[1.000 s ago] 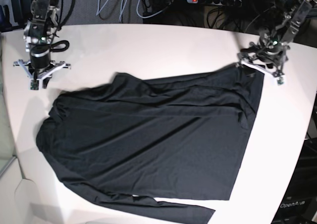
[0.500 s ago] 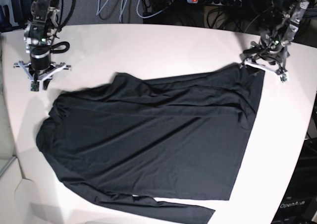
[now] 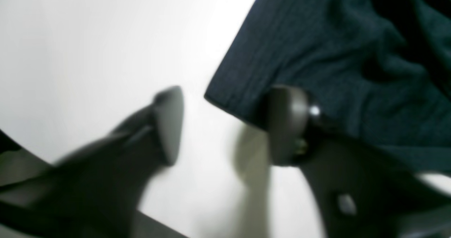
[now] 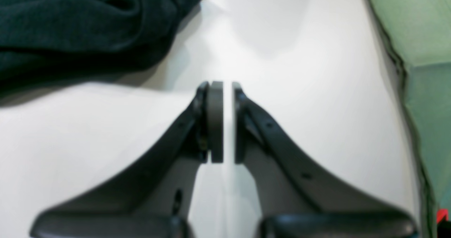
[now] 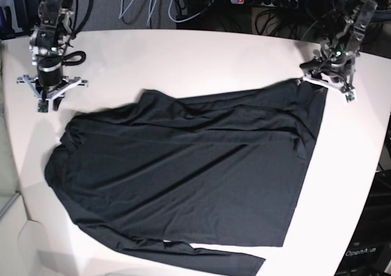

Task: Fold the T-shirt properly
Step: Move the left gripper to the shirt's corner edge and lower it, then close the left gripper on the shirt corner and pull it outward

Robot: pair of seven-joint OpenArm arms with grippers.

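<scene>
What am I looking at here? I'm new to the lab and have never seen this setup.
This is a two-armed robot at a white table. One picture looks down on the whole table; the other two come from cameras on each wrist, looking past that arm's fingers. A dark T-shirt lies rumpled and partly folded over, waiting to be folded properly. The left gripper is at the shirt's far corner, jaws apart, with the corner of the cloth near one finger but not clamped. The right gripper sits shut over bare table beside the shirt's other end, holding nothing.
</scene>
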